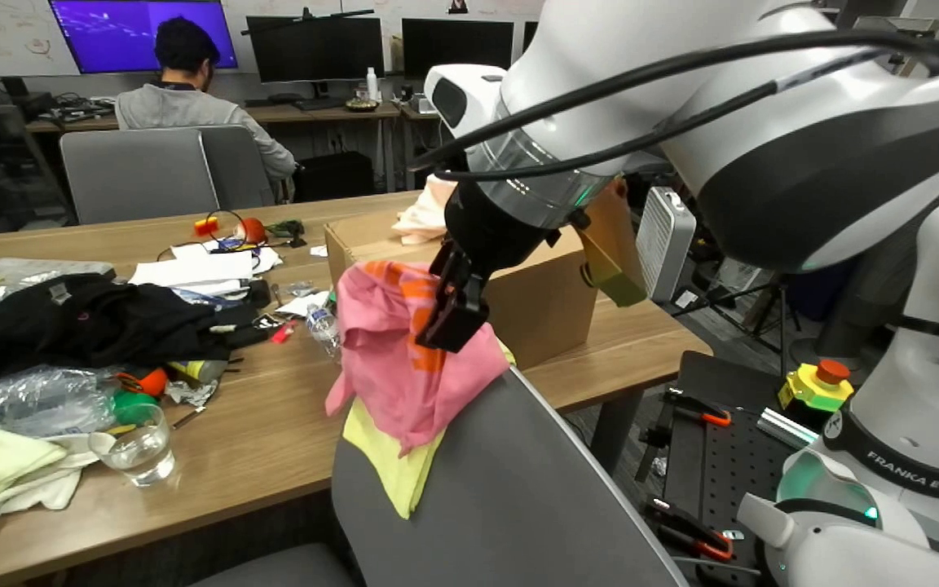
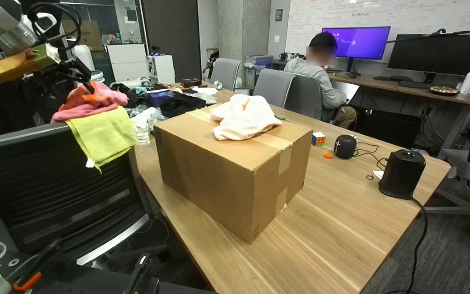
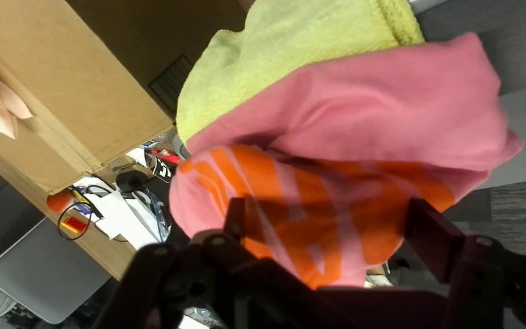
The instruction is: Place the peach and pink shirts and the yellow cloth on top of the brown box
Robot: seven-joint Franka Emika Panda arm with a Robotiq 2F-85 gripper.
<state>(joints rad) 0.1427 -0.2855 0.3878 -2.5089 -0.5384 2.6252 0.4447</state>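
The pink shirt [image 1: 380, 350], with its orange patch, is draped over the top of a grey chair's back. Beneath it the yellow cloth [image 2: 104, 134] hangs down over the same chair back. In the wrist view my gripper [image 3: 324, 219] is open, its fingers wide apart, with a raised fold of the pink shirt [image 3: 372, 109] between them. Whether either finger touches the fabric, I cannot tell. On the table, the brown box [image 2: 210, 179] carries the peach shirt [image 2: 243, 118], crumpled on its flat top. Part of the yellow cloth is hidden under the pink shirt.
The chair back [image 1: 502, 489] stands against the table beside the box. A black clothing heap [image 1: 103, 326], a drinking glass [image 1: 139, 448] and pale greenish fabric [image 1: 5, 473] lie along the table. Beyond the box are two black devices, one a small speaker [image 2: 345, 147]. Someone sits at a far desk.
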